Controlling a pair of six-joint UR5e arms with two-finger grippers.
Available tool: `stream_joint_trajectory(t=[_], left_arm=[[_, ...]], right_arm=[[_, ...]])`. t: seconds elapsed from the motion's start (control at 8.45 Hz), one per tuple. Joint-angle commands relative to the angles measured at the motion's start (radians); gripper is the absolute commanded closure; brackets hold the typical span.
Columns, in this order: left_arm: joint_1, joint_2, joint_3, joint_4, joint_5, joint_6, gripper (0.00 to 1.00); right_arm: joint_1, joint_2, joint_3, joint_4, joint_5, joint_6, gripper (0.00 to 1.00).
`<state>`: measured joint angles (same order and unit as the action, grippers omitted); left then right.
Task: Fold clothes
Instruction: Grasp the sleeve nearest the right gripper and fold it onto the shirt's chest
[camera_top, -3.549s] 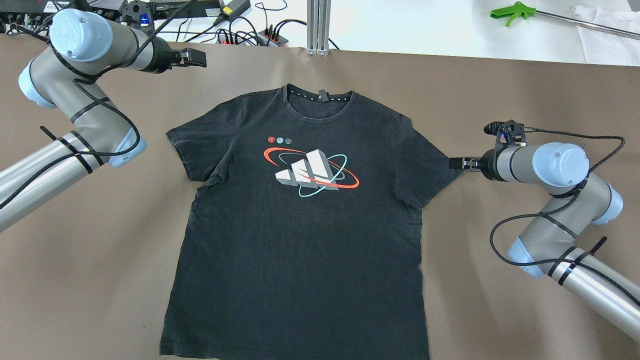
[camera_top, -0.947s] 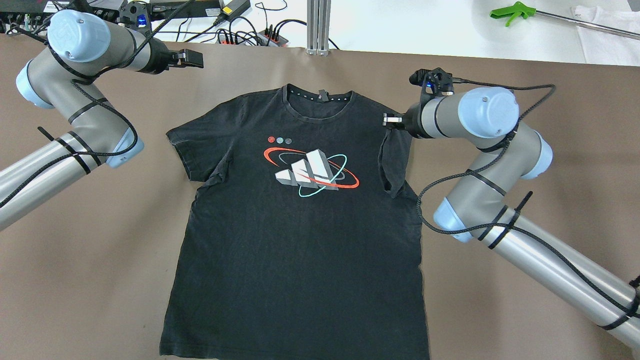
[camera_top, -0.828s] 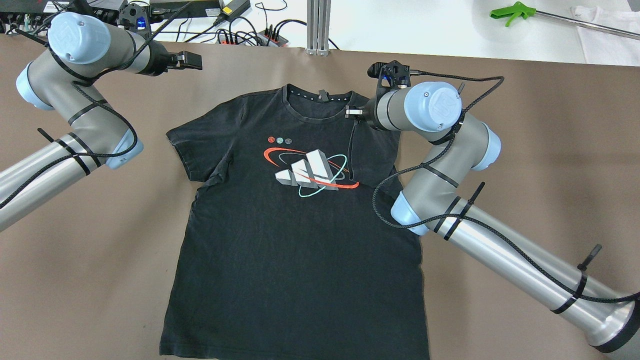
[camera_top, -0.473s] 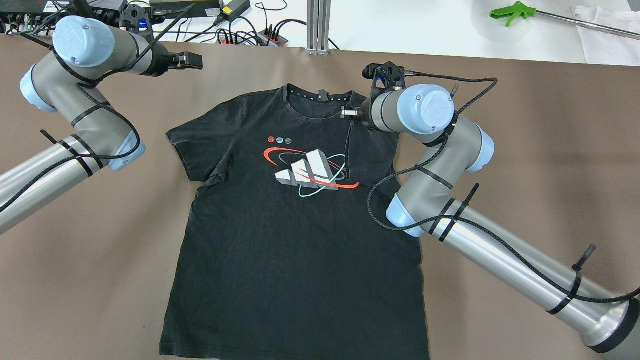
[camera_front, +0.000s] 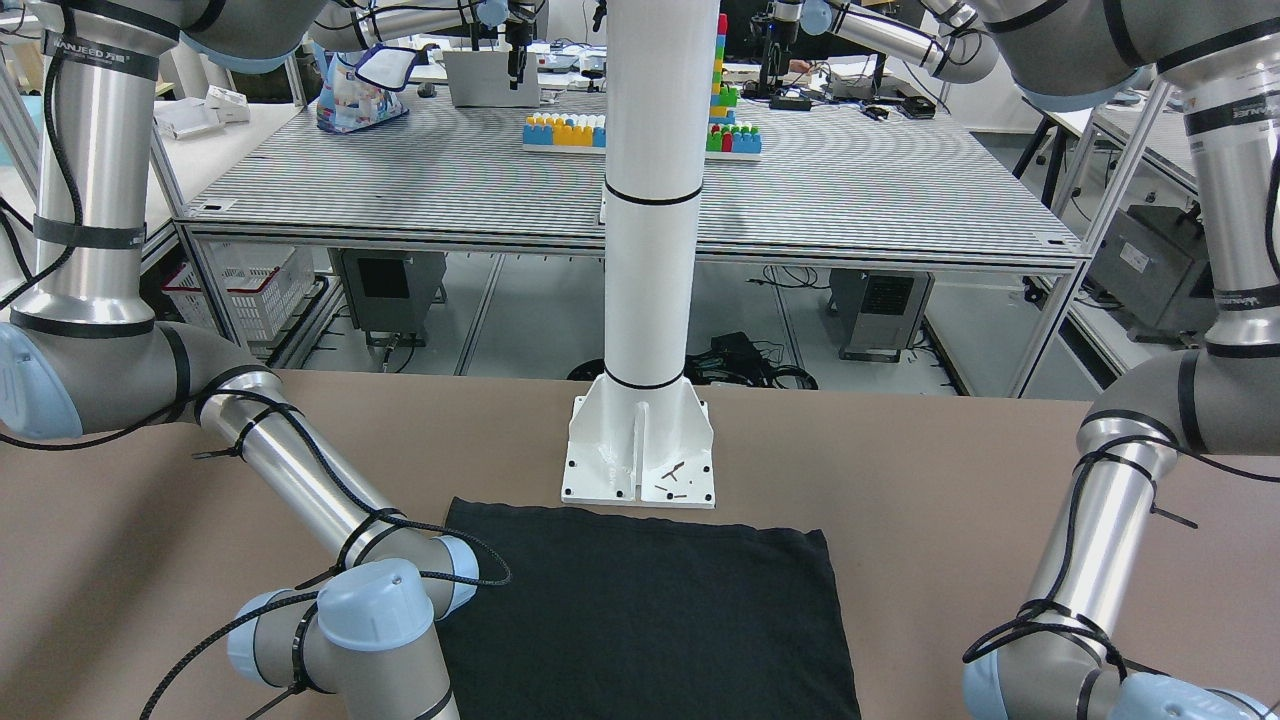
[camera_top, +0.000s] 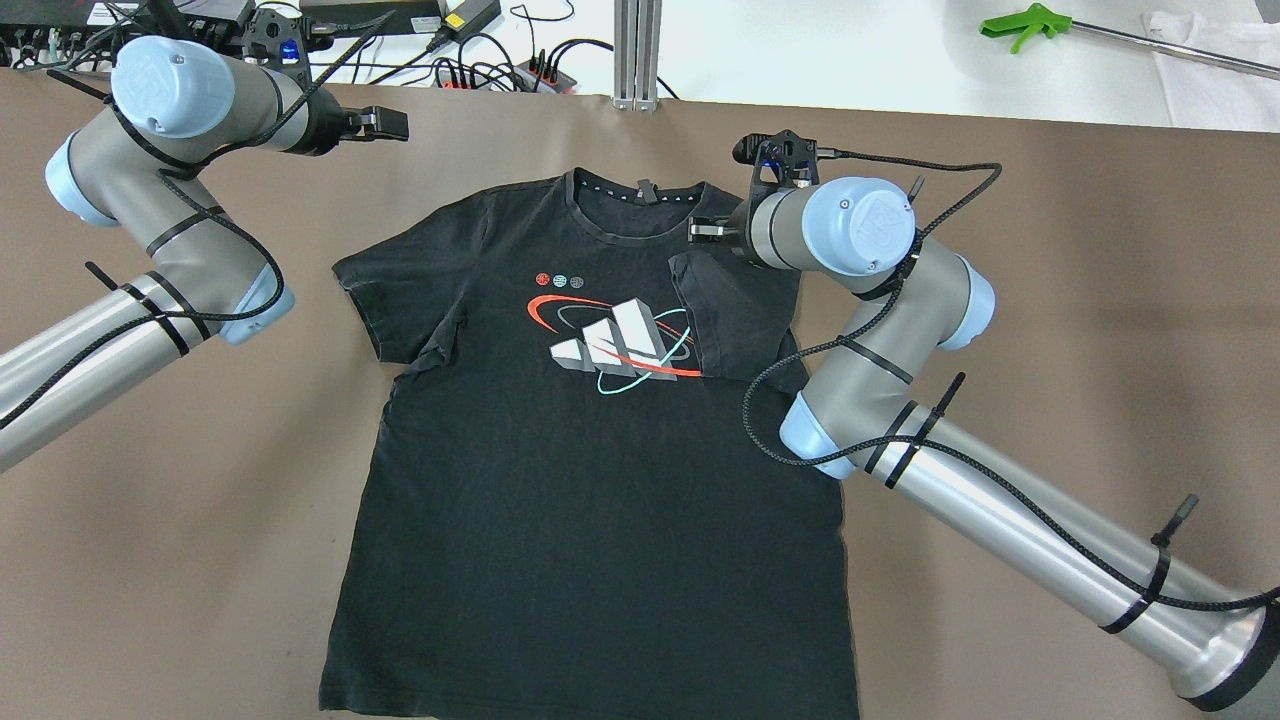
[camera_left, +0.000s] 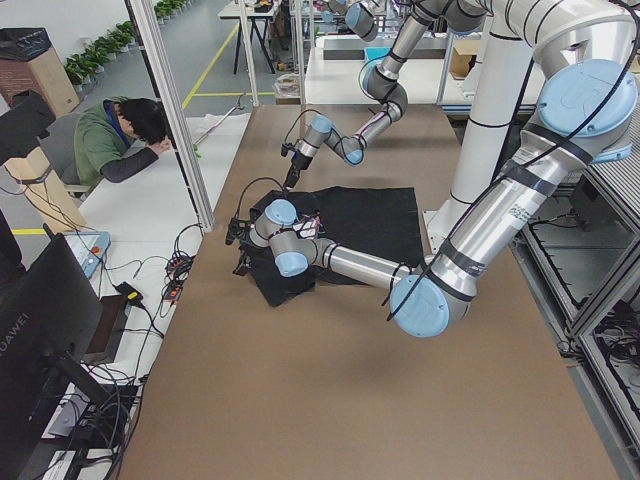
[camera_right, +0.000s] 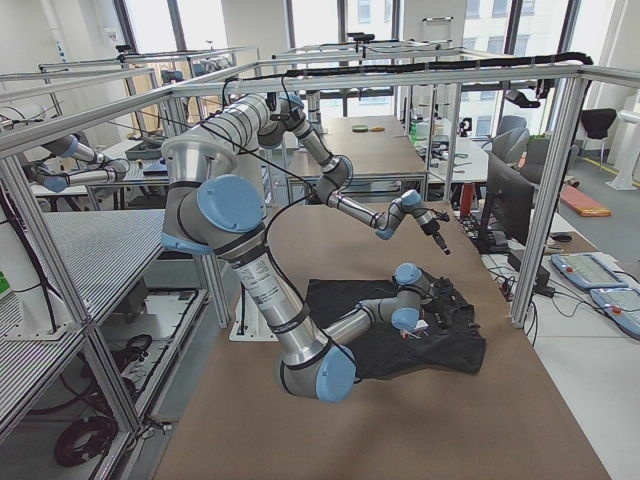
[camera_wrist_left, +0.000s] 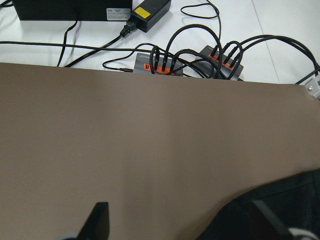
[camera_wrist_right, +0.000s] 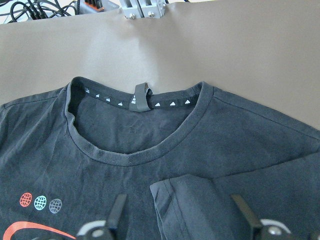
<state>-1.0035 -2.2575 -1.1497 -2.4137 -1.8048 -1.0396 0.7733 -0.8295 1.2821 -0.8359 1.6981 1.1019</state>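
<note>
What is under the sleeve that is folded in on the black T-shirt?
The folded sleeve lies on the chest of the T-shirt. It covers one end of the printed logo; that end and the fabric beneath cannot be seen.

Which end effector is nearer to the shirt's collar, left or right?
Right. The right end effector hangs over the shirt just beside the collar; the left end effector is off the shirt, over bare table beyond its other shoulder.
</note>
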Motion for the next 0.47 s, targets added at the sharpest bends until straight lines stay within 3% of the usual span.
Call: stream_joint_trajectory(t=[0.0,0.35], left_arm=[[0.006,0.013,-0.008,-0.007,-0.005,0.022,0.00],[0.055,0.083,-0.033,-0.007,-0.007,0.151,0.00]], right_arm=[[0.015,-0.025,0.012,0.003,0.043,0.018,0.06],[0.105,-0.136,0.117,0.000,0.177,0.019,0.06]])
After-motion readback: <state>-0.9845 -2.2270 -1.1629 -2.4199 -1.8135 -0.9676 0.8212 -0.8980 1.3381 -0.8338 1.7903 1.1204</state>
